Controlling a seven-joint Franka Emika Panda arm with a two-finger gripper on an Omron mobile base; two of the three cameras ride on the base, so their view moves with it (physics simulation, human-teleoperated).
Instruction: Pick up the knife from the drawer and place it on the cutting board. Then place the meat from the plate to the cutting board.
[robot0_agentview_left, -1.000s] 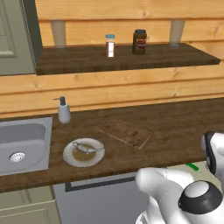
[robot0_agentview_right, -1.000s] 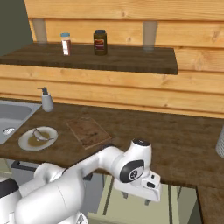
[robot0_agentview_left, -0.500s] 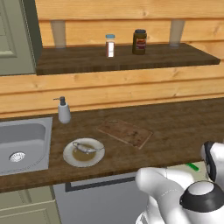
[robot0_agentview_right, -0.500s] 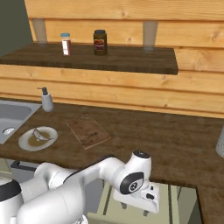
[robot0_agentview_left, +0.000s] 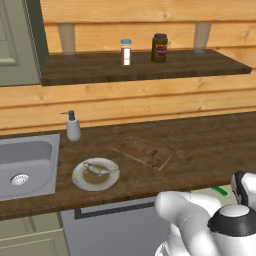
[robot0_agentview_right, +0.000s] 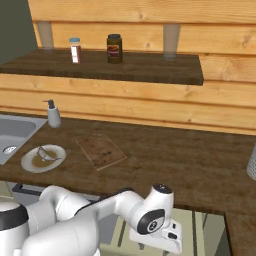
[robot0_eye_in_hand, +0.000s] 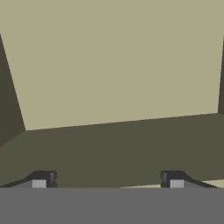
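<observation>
Simulated kitchen, arm reaching down into the open drawer (robot0_agentview_right: 210, 225) at the lower right of the right base view. In the hand view the gripper (robot0_eye_in_hand: 107, 180) looks at the drawer's pale olive floor; its two dark fingertips (robot0_eye_in_hand: 41, 178) stand wide apart at the bottom edge, released, with nothing visible between them. The knife (robot0_agentview_left: 219, 190) appears as a short green sliver at the lower right of the left base view, just beside the arm's white body; its blade is hidden. On the counter, the cutting board (robot0_agentview_left: 143, 151) lies bare near the frame centre, and the plate (robot0_agentview_left: 95, 175) sits to its lower left, near but apart, with the meat (robot0_agentview_left: 98, 169) resting on its brown centre. Risks, as judged: the knife lies outside the hand camera's field, so closing here would likely grasp nothing; a descent without realignment could strike the drawer floor or nudge the knife against a wall.
</observation>
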